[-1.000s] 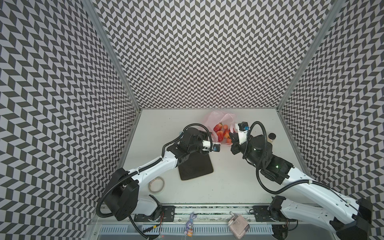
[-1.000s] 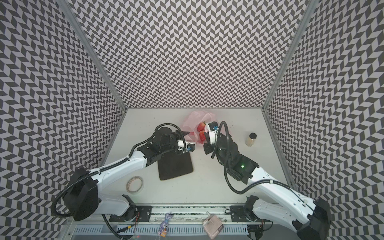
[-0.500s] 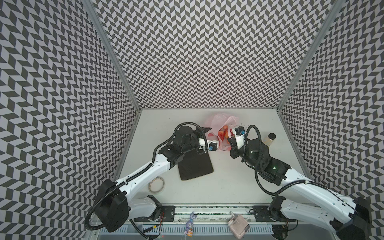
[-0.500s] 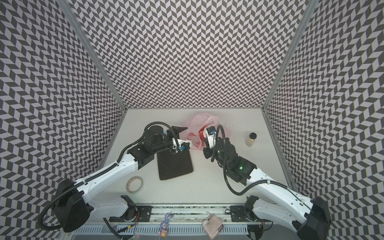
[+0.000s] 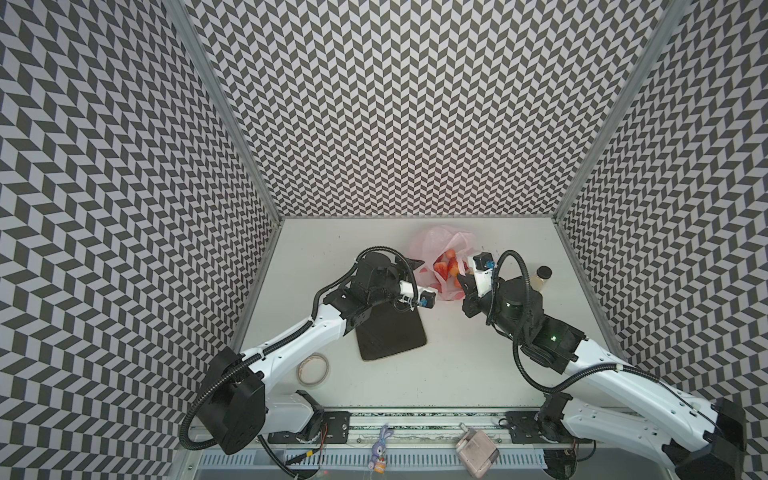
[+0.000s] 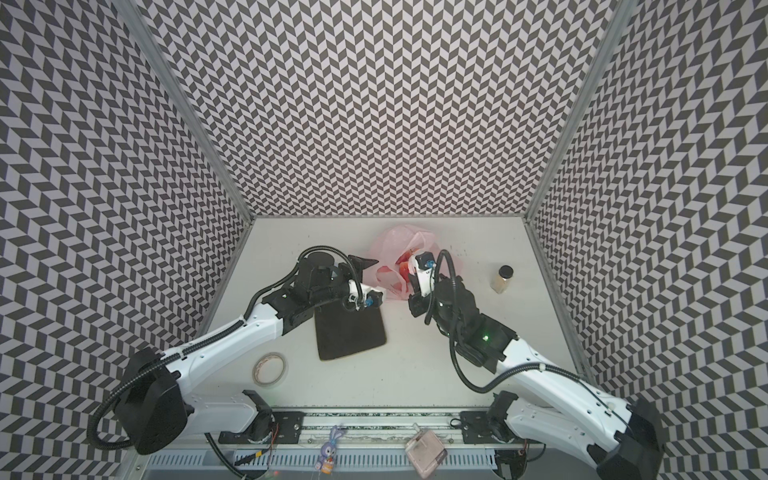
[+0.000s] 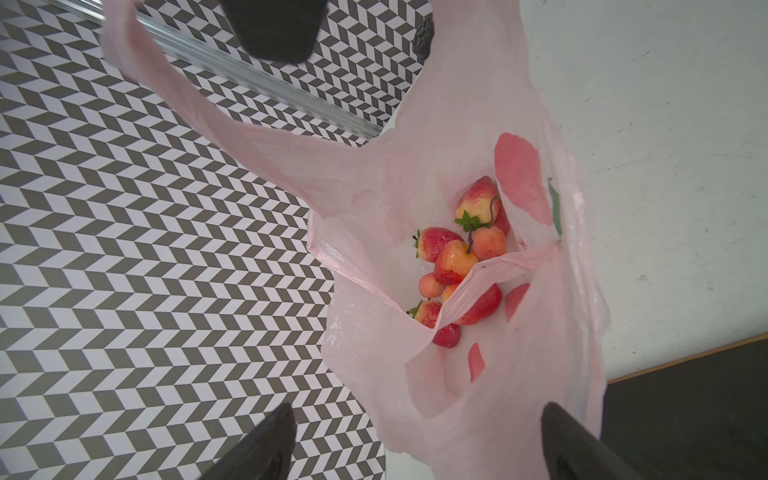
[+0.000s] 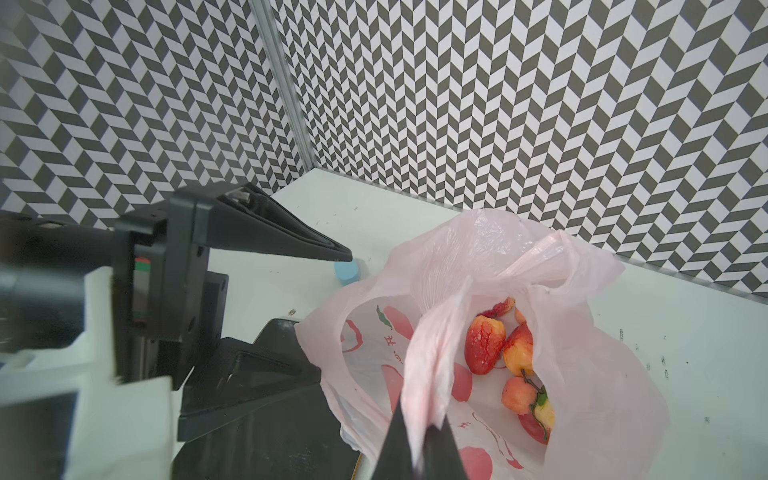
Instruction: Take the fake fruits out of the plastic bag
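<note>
The plastic bag (image 5: 436,241) (image 6: 395,241) is pale pink and stands at the back middle of the table with its mouth open. The fake fruits (image 7: 453,257) (image 8: 498,353), red strawberries and small orange-peach balls, lie inside on its bottom. My right gripper (image 8: 419,440) (image 5: 461,279) is shut on a bunched handle strip of the bag and holds it up. My left gripper (image 7: 419,440) (image 5: 415,276) is open at the bag's left side. In the left wrist view the bag's near edge hangs between its fingers (image 7: 282,436); contact is unclear.
A square dark plate (image 5: 390,332) (image 6: 349,332) lies just in front of the bag, under the left wrist. A small bottle (image 5: 541,278) stands right of the bag. A tape roll (image 5: 312,369) lies front left. A light-blue blob (image 8: 347,270) sits left of the bag.
The left gripper's jaws have spread wider beside the bag. The right gripper stays shut on the handle and has lifted the bag's mouth more open.
</note>
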Robot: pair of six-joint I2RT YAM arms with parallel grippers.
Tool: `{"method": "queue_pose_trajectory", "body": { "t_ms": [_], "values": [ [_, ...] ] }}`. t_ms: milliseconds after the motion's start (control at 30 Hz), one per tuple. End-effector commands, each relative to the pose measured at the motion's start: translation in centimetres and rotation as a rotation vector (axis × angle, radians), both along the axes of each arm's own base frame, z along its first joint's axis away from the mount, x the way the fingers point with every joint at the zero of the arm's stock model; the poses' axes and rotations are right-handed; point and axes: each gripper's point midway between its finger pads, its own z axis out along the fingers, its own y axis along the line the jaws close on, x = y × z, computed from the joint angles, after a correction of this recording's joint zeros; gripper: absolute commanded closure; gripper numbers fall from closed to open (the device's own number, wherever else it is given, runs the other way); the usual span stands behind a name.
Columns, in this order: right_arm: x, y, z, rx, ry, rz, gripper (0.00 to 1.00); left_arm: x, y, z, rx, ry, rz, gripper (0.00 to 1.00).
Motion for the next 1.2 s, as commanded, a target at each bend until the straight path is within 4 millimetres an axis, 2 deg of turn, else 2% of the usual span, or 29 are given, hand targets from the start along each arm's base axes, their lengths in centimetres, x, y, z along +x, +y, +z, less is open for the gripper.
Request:
{"method": "queue_pose_trajectory", "body": {
  "t_ms": [0,133,333,533,667,800,867,1000,1067,1167],
  "values": [
    [0.0,-0.4,1.4,0.033,-0.036,-0.016,0.93,-0.6,-0.2,1.0,0.005,-0.005,-0.036,0.06],
    [0.1,-0.4,1.4,0.03,-0.039,-0.018,0.94,-0.3,0.1,0.9,0.02,-0.008,-0.021,0.06],
    [0.1,-0.4,1.6,0.032,-0.044,-0.015,0.94,1.1,-0.2,0.2,0.067,-0.088,0.028,0.18],
    [0.2,-0.4,2.1,0.036,-0.056,-0.019,0.93,1.2,-0.9,-0.4,0.087,-0.101,0.03,0.21],
    [0.3,-0.3,2.7,0.044,-0.068,-0.02,0.93,1.6,-0.7,-1.4,0.125,-0.083,0.05,0.2],
    [0.3,-0.3,3.0,0.05,-0.072,-0.021,0.93,1.8,-0.8,-1.7,0.135,-0.077,0.055,0.12],
    [0.4,-0.3,3.1,0.053,-0.073,-0.021,0.93,2.0,-0.9,-2.0,0.142,-0.08,0.063,0.12],
    [0.3,-0.3,3.2,0.064,-0.072,-0.024,0.93,2.8,-1.3,-1.8,0.137,-0.122,0.094,0.27],
    [0.5,-0.5,3.3,0.078,-0.069,-0.042,0.93,3.1,-1.7,-0.9,0.092,-0.14,0.11,0.36],
    [1.4,-2.3,3.2,0.088,-0.042,-0.172,0.94,3.5,-2.0,1.8,-0.048,-0.147,0.153,0.52]
  ]
}}
